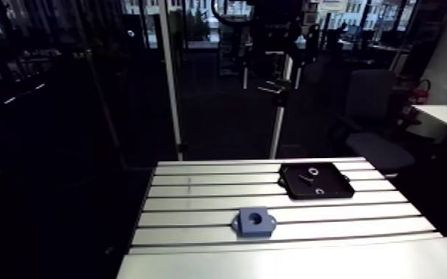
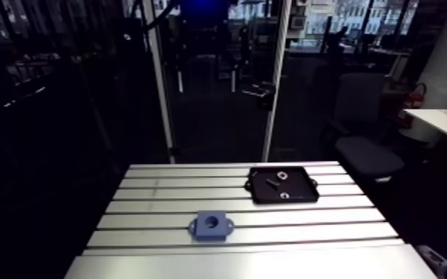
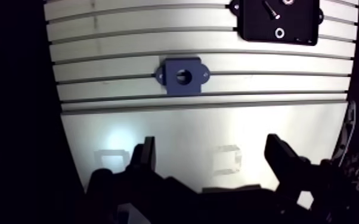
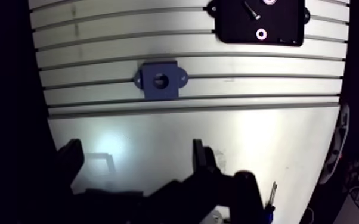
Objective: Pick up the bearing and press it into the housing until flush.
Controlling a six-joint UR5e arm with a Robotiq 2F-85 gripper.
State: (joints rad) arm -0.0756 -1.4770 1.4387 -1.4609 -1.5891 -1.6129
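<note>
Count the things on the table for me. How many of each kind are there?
Blue housing: 1
Black tray: 1
Small rings in the tray: 2
Dark screw in the tray: 1
Total: 5

In the wrist view the black tray [image 3: 301,21] is cut off at the edge; the ring [image 3: 279,32] and screw [image 3: 269,8] on it are large enough to identify
</note>
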